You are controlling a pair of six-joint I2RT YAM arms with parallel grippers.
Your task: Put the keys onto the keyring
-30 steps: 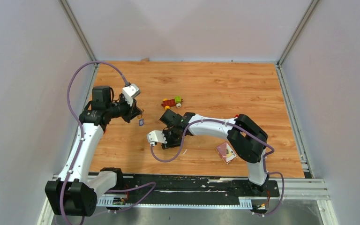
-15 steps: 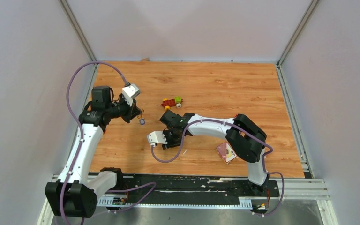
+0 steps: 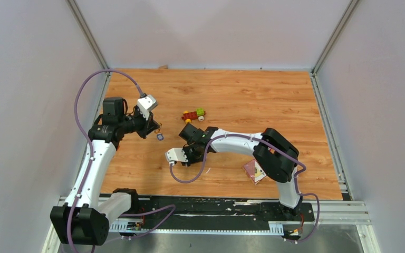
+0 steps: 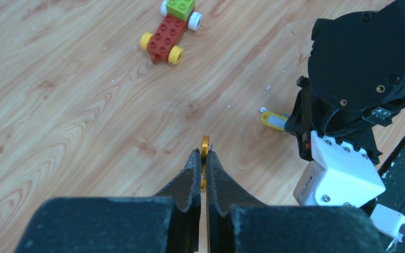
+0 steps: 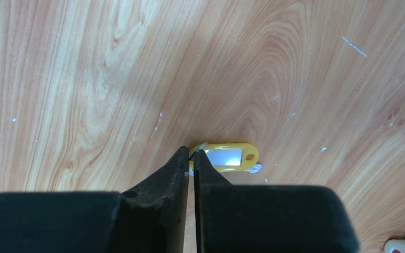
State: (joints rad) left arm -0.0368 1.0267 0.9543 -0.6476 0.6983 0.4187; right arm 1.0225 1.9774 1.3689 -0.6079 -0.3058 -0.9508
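My left gripper (image 4: 205,154) is shut on the gold keyring (image 4: 205,143), held edge-on above the table. In the top view a small blue key (image 3: 160,136) hangs just below that gripper (image 3: 155,129); the left wrist view hides it. The yellow-headed key (image 5: 225,157) lies flat on the wood. My right gripper (image 5: 191,155) is down at the table, its jaws pinched on the thin wire loop at the key's left end. This key also shows in the left wrist view (image 4: 273,120), beside the right wrist. In the top view the right wrist (image 3: 189,150) covers it.
A red-and-green toy car (image 3: 194,114) stands just behind the right wrist and shows in the left wrist view (image 4: 171,31). A flat red box with a pale picture lies near the right arm's base. The two grippers are a short gap apart.
The right arm's elbow has shifted slightly left. The left gripper with the keyring and the blue key has barely moved.
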